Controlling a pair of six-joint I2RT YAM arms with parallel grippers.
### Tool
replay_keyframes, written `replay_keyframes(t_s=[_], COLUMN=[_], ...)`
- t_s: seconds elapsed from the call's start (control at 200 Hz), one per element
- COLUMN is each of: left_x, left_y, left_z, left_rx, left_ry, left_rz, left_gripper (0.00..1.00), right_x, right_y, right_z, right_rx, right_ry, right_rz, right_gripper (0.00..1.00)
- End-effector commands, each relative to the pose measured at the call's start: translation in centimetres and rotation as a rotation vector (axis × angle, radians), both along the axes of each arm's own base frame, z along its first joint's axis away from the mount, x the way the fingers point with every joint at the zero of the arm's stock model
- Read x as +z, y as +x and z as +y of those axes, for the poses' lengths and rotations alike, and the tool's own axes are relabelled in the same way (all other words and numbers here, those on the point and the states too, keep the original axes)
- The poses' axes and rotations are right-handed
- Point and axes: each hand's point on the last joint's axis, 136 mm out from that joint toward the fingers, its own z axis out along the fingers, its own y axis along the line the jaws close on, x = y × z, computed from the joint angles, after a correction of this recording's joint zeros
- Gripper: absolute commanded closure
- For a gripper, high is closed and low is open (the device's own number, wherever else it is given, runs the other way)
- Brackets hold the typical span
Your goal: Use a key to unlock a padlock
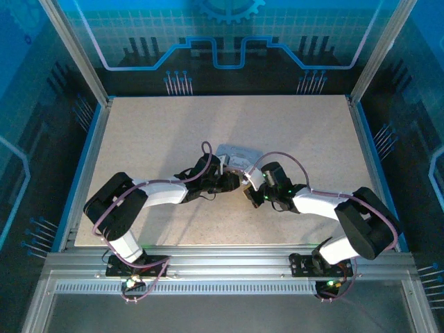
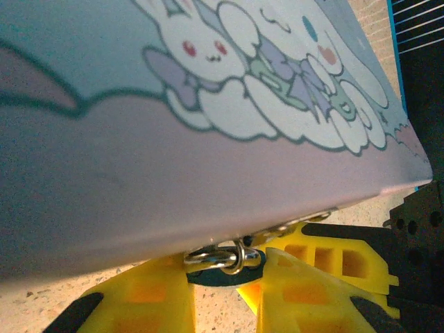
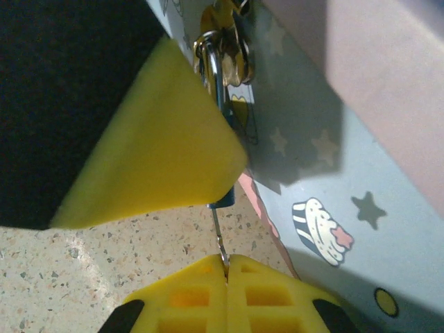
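White-and-black arms (image 1: 163,189), purple cables (image 1: 205,144), yellow fingers (image 2: 305,291)

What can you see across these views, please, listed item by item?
tin: one, pale lilac with cartoon print, mid-table where the two grippers meet.
padlock: one, bluish and silvery, hanging from the tin's clasp.
key: one, thin and greyish, running from the right fingertips up into the padlock.
table: one, beige and speckled, under everything.
enclosure walls: several, blue, around the table.
left gripper: one, yellow fingers, closed on the padlock.
right gripper: one, yellow fingers, shut on the key.
arms: two, white and black, reaching in from the near edge.
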Motion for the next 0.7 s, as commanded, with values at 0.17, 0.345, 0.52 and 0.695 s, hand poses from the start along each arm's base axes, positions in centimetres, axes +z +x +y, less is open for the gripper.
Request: replay_keyframes(t_s=[0.17,0.345,0.52,0.695], left_x=[2.6,2.7,2.6,2.7], left_y=[0.5,0.5,0.4,0.4], left_z=[-1.3,-1.3,-1.3,-1.3], left_rx=[-0.023,-0.022,-0.020,-0.022], left_ry=[-0.054,-0.053,-0.053,-0.055], left_rz=[-0.052,-0.053,-0.051,-0.051], left_gripper=[0.90,0.90,0.90,0.90], right_x=[1.2,1.4,1.7,1.9], right_y=[0.2,0.1,0.2,0.2], right_z=[0.7,0.6,0.3,0.4], right_rx=[0.011,0.006,-0.013,-0.011], right_ry=[0.029,0.033,0.040,0.051], right_rz=[-0.045,-0.053,-0.068,-0.071], right_gripper=[1.00,1.00,1.00,1.00])
